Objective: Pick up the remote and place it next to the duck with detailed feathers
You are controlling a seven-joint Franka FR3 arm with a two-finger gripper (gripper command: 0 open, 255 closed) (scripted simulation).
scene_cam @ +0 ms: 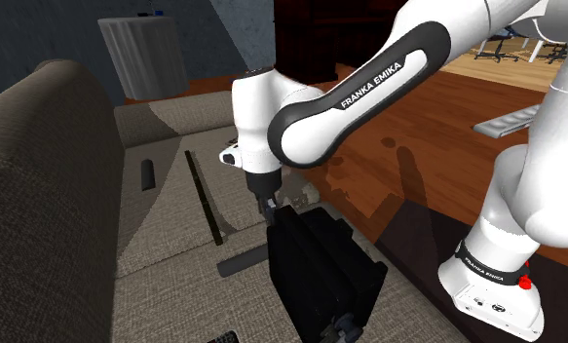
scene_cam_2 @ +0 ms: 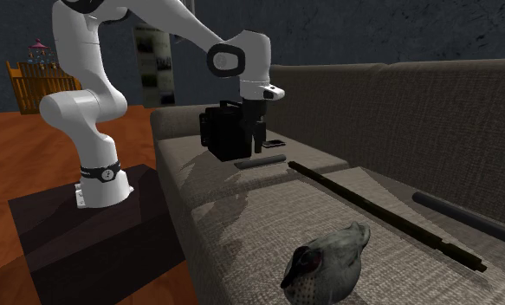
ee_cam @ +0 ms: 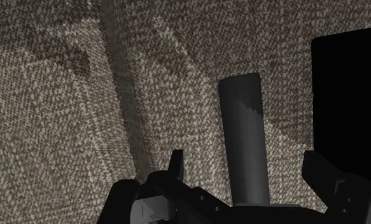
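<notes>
Holding the fingers spread wide, gripping nothing, straddling the remote without touching it. Hanging the gripper just above that dark grey bar, pointing down at the seat of the couch. Finding the remote lying flat on the woven cushion, just beside a black boxy object at the end of the seat nearest the arm's stand, well apart from the duck sitting toward the second exterior view's lower right. Noting, between the two, a long thin black rod lying along the cushion and a shorter dark bar by the backrest. Judging the remote to be light, stiff and smooth-sided, probably not fragile, but likely to pivot or slip if pinched near one end. Favouring a hold across the narrow width at about mid-length, closing on the two long edges and going low enough into the soft fabric to catch them. Minding the boxy object close by one finger during any descent.
</notes>
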